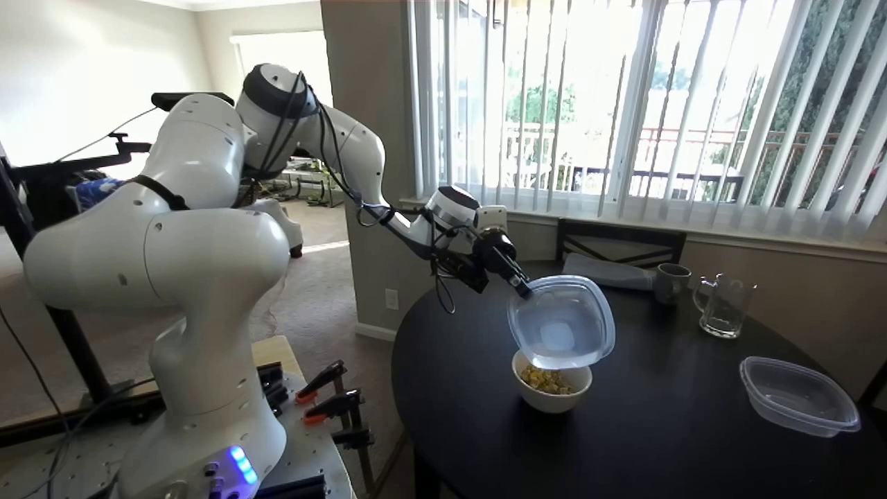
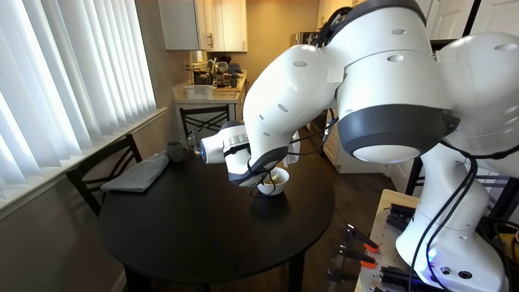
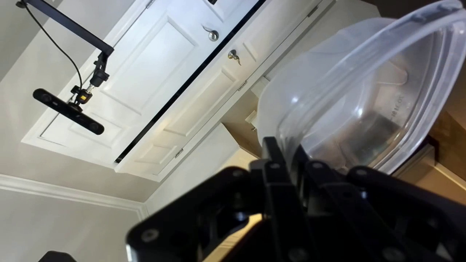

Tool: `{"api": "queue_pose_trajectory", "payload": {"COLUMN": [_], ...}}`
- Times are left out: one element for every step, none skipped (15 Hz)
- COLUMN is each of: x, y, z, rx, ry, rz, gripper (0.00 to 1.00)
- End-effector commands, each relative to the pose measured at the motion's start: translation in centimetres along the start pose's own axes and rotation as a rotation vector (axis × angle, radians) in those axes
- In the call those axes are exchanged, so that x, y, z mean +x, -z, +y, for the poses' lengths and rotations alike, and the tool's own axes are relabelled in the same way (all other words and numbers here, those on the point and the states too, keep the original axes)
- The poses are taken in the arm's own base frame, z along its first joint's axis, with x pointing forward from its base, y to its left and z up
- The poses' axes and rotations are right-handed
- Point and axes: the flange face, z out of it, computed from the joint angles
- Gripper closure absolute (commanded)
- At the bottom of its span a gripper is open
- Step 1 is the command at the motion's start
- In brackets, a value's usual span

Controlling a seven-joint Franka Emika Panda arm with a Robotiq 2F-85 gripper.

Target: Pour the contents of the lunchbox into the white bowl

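The lunchbox [image 1: 563,322], a clear squarish container, is tipped steeply on its side above the white bowl [image 1: 552,403] in an exterior view. The wrist view shows the lunchbox [image 3: 349,94] with no food bits inside. The contents [image 1: 545,380], yellowish-brown bits, lie in the bowl. In an exterior view the bowl [image 2: 280,188] and the contents [image 2: 277,178] show partly behind the arm's cable, with a piece of the lunchbox [image 2: 292,152] above. My gripper [image 1: 524,288] is shut on the lunchbox's rim; the fingers [image 3: 287,149] pinch it in the wrist view.
On the dark round table [image 1: 464,360] a larger, flatter clear container [image 1: 797,398] stands at the right. A glass mug [image 1: 724,308], a grey mug [image 1: 671,283] and a folded cloth [image 1: 606,272] are near the window. Chairs [image 2: 117,166] stand at the table's edge.
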Motion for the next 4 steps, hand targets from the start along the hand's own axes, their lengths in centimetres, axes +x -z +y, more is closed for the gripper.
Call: {"api": "queue_pose_trajectory", "payload": {"x": [0.31, 0.32, 0.28, 0.26], "y": [-0.14, -0.13, -0.09, 0.07], "z": [0.28, 0.27, 0.28, 0.37], "rx": [-0.015, -0.017, -0.020, -0.022], "ry": [-0.006, -0.002, 0.002, 0.003], "rz": [-0.008, -0.013, -0.014, -0.014], "gripper": [0.98, 0.98, 0.98, 0.98]}}
